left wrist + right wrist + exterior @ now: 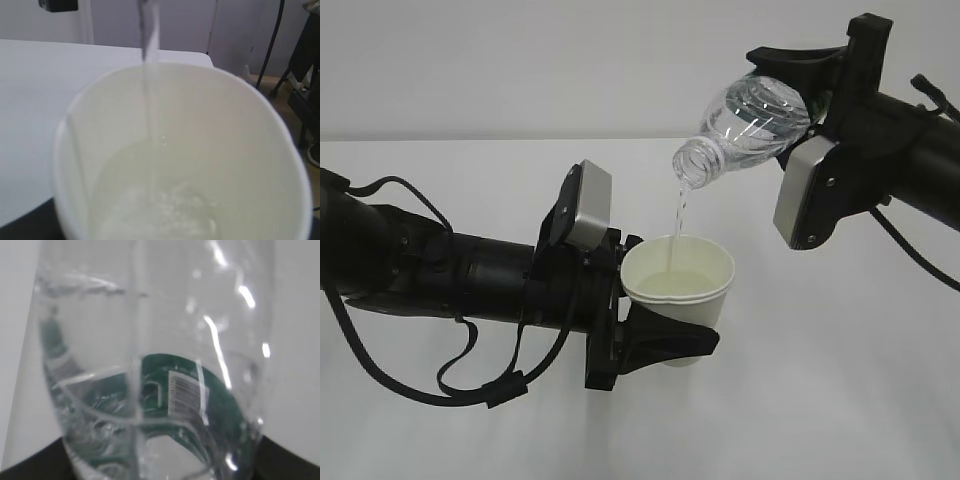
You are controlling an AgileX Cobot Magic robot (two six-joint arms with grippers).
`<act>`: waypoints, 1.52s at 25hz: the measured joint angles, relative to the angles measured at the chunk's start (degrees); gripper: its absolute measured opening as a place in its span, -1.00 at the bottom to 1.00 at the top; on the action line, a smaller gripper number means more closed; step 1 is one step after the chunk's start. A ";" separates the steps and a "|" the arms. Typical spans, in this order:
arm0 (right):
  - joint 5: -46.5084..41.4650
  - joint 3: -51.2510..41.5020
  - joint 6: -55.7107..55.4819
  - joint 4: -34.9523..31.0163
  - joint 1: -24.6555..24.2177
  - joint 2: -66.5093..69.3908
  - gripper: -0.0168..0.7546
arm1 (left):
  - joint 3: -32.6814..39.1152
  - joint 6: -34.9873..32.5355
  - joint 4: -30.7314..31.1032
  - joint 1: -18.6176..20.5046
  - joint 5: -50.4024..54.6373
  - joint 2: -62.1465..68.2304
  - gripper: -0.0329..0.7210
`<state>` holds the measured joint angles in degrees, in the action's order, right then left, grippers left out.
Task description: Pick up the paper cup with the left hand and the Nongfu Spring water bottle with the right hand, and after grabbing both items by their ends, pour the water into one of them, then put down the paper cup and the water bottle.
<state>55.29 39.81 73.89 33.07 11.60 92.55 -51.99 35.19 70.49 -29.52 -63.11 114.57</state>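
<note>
From the side, we are pouring. Our right hand [810, 110] is pinching the Nongfu Spring water bottle [752, 125] by its bottom end and tipping it. The water [678, 222] is falling in a thin line into the paper cup [678, 283], which our left hand [655, 335] is squeezing above the white table [840, 400].

From the left wrist, we are seeing the cup [200, 150] filling up.

From the right wrist, the bottle [155, 365] is still holding a good deal of water. Next, we think, we are tipping it back up and setting both down. Nothing is blocking us.
</note>
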 joint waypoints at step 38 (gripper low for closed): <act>0.08 0.00 0.87 0.00 0.00 0.00 0.08 | 0.00 0.00 1.25 0.00 0.00 0.00 0.34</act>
<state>55.37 39.81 74.76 33.07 11.60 92.55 -51.99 35.18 71.74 -29.52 -63.11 114.57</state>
